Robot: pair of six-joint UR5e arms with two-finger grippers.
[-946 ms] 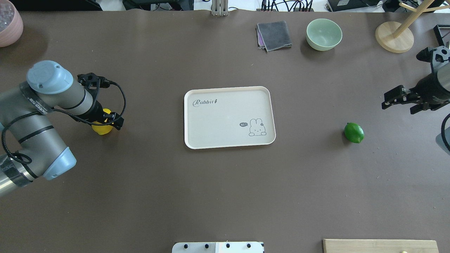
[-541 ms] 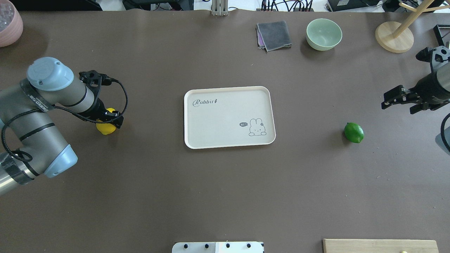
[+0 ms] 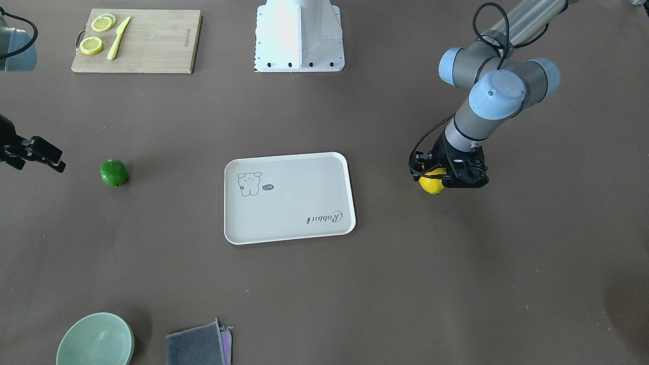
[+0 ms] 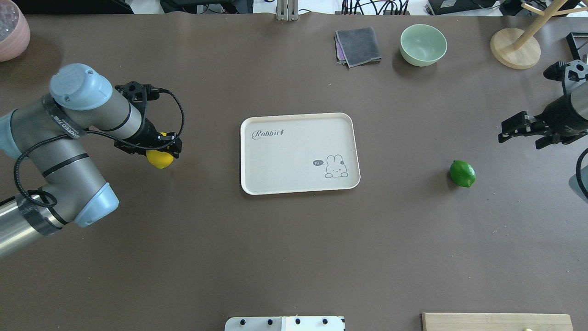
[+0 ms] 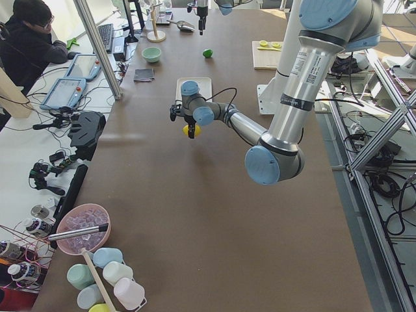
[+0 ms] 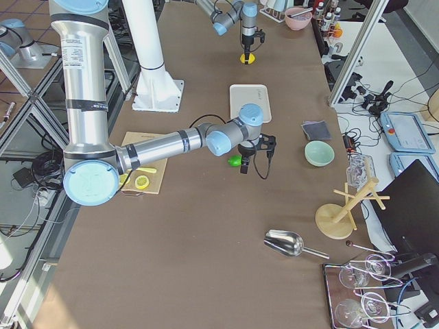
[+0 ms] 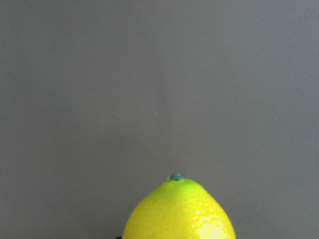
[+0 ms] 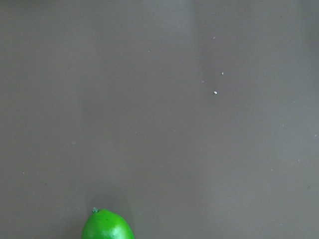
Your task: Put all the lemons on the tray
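Observation:
My left gripper is shut on the yellow lemon and holds it just above the table, left of the tray. The lemon's greenish tip shows in the left wrist view and the fruit shows under the fingers in the front view. The off-white "Rabbit" tray holds nothing. The dark green lemon lies on the table right of the tray and shows at the bottom of the right wrist view. My right gripper hangs open and empty, up and to the right of it.
A pale green bowl, a folded grey cloth and a wooden stand are at the far edge. A pink bowl is at the far left corner. A cutting board with lemon slices sits near the robot base.
My left arm has carried the yellow lemon to the right, toward the tray. The right arm, the green lemon and the tray have not moved.

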